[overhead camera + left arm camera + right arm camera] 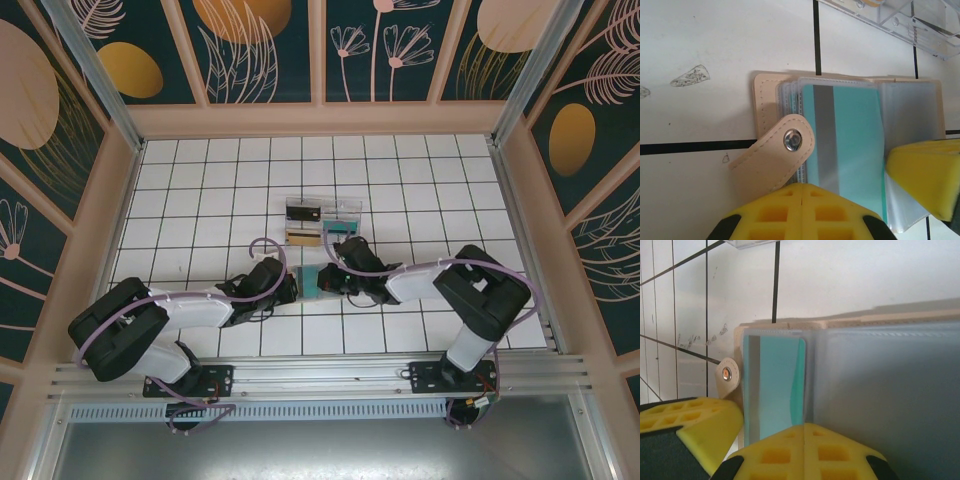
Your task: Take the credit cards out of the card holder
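The holder [912, 112] lies open on the desk [200, 200], about midway between the side edges and nearer the near edge, just on the near side of a clear tray [322, 222]. Its tan strap [775, 155] sticks up off the desk. A teal card [850, 135] with a silver stripe sits in a clear sleeve [890, 390].

The left gripper [804, 192] is at the holder's edge by the strap, jaws pressed together. The right gripper [804, 432] is at the sleeve's edge with the jaws equally tight. Whether either pinches a thin edge, I cannot tell.

This looks like a later extraction; the card is not yet out. Next, the left gripper should pin the holder while the right gripper draws the card along the sleeve's open side. A pull off that line could drag the holder or bend the plastic.

The desk is white tile with dark grout, scuffed in places. Walls [260, 50] of dark teal leaf-patterned panels in pale frames enclose it, and a metal rail [320, 375] runs along the near edge.
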You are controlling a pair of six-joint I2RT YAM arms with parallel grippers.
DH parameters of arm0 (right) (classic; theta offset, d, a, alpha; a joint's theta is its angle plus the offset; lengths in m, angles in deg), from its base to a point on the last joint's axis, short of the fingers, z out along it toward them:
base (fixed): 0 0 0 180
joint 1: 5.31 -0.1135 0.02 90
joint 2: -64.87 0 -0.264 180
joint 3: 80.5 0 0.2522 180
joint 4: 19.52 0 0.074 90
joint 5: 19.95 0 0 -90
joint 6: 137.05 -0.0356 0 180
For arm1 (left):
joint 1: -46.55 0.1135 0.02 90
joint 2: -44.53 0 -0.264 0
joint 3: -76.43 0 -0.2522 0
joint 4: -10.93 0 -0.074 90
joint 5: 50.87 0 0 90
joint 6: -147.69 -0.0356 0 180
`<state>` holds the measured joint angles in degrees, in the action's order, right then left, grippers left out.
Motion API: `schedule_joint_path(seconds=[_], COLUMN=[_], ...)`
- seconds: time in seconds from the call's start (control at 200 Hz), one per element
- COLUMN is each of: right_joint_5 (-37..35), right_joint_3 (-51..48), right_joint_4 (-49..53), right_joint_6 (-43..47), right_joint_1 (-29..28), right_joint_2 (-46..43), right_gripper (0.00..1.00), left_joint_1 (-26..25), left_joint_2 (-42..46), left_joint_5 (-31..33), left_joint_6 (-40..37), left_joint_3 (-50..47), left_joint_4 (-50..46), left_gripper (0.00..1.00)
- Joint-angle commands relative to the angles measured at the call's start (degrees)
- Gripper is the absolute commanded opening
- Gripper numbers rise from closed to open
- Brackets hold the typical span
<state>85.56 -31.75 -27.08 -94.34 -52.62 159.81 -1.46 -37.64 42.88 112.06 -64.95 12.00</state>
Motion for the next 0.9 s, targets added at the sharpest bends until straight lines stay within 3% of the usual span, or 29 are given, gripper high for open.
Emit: schedule_joint_path(seconds=[0.0,0.315,0.385,0.485,0.896], right_joint_5=[0.66,1.71,1.3,0.57,-2.46], right_joint_3=[-1.87,-2.37,-1.32,0.06,0.5], right_joint_4=[0.46,-0.6,-0.61,-0.56,-3.02], right_joint_6=[0.21,0.48,0.79,0.54,-3.18], right_joint_1=[1.28,1.73,0.8,-0.21,-1.94], right_joint_2=[-3.24,-3.62,-3.28,-2.63,0.75], right_gripper=[0.0,0.0,0.09,0.12,0.11], left_joint_1=[-0.14,-0.09,-0.14,-0.13,-0.15], left_joint_2=[-0.16,0.58,0.82,1.13,0.62], left_joint_5=[1.0,0.32,-0.38,-0.76,-1.29], left_joint_6=[0.88,0.78,0.71,0.79,1.11], left_joint_3=[-0.85,-1.31,-1.61,-1.75,-2.14], left_joint_4=[-3.56,-2.51,-1.54,-1.01,-0.15], left_gripper=[0.0,0.0,0.0,0.0,0.0])
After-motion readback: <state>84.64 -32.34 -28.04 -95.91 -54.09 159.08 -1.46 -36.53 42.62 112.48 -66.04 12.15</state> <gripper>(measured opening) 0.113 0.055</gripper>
